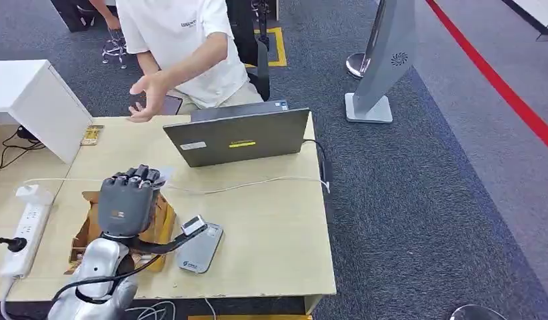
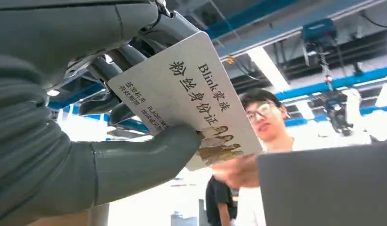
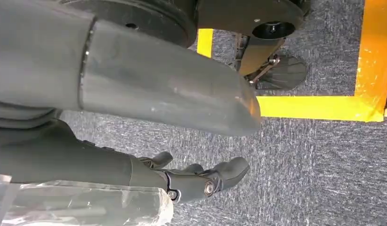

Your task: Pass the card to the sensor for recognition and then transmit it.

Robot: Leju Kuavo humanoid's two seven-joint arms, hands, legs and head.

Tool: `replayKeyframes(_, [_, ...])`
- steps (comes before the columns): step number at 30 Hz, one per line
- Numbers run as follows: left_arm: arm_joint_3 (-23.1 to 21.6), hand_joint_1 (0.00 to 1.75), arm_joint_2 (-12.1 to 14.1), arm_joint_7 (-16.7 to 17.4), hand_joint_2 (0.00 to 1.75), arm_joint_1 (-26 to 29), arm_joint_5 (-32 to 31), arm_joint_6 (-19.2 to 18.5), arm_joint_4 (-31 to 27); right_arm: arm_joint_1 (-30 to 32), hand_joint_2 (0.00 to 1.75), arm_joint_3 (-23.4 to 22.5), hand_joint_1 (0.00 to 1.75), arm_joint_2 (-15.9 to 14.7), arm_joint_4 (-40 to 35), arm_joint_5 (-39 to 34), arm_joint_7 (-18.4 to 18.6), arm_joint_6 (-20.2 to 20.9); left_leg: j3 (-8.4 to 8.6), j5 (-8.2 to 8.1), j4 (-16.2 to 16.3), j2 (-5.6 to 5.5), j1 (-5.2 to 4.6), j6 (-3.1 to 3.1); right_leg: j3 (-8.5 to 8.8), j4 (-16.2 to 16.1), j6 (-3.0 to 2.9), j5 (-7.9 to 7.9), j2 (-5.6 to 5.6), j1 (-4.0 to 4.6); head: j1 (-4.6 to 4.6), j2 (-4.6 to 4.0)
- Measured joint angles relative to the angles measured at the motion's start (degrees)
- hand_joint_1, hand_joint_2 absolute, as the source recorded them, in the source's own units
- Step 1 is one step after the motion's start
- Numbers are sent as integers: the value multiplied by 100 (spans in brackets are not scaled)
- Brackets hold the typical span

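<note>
While the left hand [image 1: 127,203] is raised above the tabletop [image 1: 271,227], it pinches the white card [image 2: 191,99] between its thumb and fingers. A person's hand [image 1: 148,97] reaches out beyond the laptop [image 1: 238,137]. The grey sensor [image 1: 200,249] lies flat beside the left hand. The right hand [image 3: 182,141] hangs over the floor, fingers apart and holding nothing.

White card [image 2: 191,101] with black print; grey laptop [image 1: 238,137] with a yellow sticker; pale wood bench [image 1: 271,227]; dark grey carpet [image 1: 425,200] with a red stripe.
</note>
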Motion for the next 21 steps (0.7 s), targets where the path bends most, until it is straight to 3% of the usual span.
replayKeyframes(4, [44, 175, 0, -31, 175, -1, -20, 22, -79, -4, 0, 0, 0, 2, 0, 2, 0, 2, -2, -1, 0, -1, -1, 0, 0, 0, 1, -1, 0, 0, 0, 0])
replayKeyframes(6, [53, 175, 22, 31, 175, -20, -79, 215, -96, -4, 0, 0, 0, 2, 0, 35, 9, 7, -2, -1, 0, 0, -1, 0, -1, 0, 1, -1, 0, 0, 0, 0])
replayKeyframes(8, [57, 175, 125, 212, 175, -143, -103, 490, -110, -8, 0, 0, 0, 7, 0, 125, 53, 9, -3, -1, 0, 0, 0, 0, -2, 0, 1, -1, 0, 0, 2, 0])
replayKeyframes(10, [138, 175, 289, 269, 175, -358, -109, 531, -114, -10, 0, 0, 0, 11, 0, 208, 90, 20, -3, 2, 0, 0, 1, -3, -2, 0, 0, -1, -1, 0, 0, 0])
replayKeyframes(13, [521, 175, 448, 6, 175, -814, -90, 490, 70, -18, 0, 0, 0, 13, 0, 328, 140, 53, -4, 10, -1, -3, 4, -10, -2, 4, -2, 1, -2, 1, 2, 0])
replayKeyframes(16, [993, 175, 665, -293, 175, -1368, 15, 536, 641, -37, 0, 0, 0, 26, 0, 409, 155, 77, 0, 14, -1, 7, 7, -17, -8, 7, -20, 13, 9, 3, -2, 0])
replayKeyframes(21, [1469, 175, 899, -483, 175, -1851, 239, 544, 1373, -48, 0, 0, 0, 39, 0, 448, 131, 131, -2, 20, -1, 12, 7, -19, -11, 9, -20, 13, 14, 3, -4, 0])
